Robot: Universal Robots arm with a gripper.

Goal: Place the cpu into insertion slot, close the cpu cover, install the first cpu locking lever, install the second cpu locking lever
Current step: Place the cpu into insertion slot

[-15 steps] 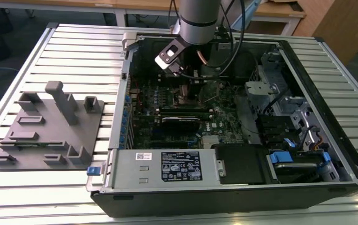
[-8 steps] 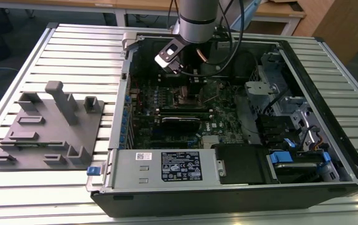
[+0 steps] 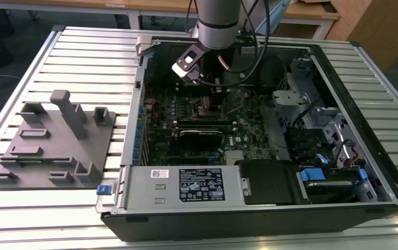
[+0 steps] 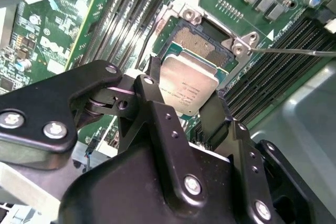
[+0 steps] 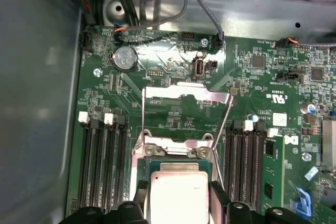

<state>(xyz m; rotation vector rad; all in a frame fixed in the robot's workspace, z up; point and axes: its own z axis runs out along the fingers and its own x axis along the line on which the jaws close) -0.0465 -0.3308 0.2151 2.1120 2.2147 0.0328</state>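
Observation:
My gripper (image 4: pixel 184 94) is shut on the cpu (image 4: pixel 188 83), a flat square chip with a silver-tan top, pinched at two opposite edges by black fingers (image 4: pixel 152 85). The cpu hangs slightly tilted just over the insertion slot (image 4: pixel 202 43), whose dark pin field still shows past its far edge. In the first wrist view the cpu (image 5: pixel 178 190) sits between the fingertips of the gripper (image 5: pixel 178 207), and beyond it the cpu cover (image 5: pixel 186 94) is swung open. Two thin locking levers (image 5: pixel 226 121) stand released beside it. In the exterior view the gripper (image 3: pixel 197 78) is inside the open computer case above the insertion slot (image 3: pixel 206 107).
Long black memory slots (image 5: pixel 100 156) flank the socket on both sides. A black card (image 3: pixel 199 136) and a power supply (image 3: pixel 185 185) lie nearer the front of the case (image 3: pixel 365 208). A grey fixture plate (image 3: pixel 53 140) stands on the slatted table at the exterior view's left.

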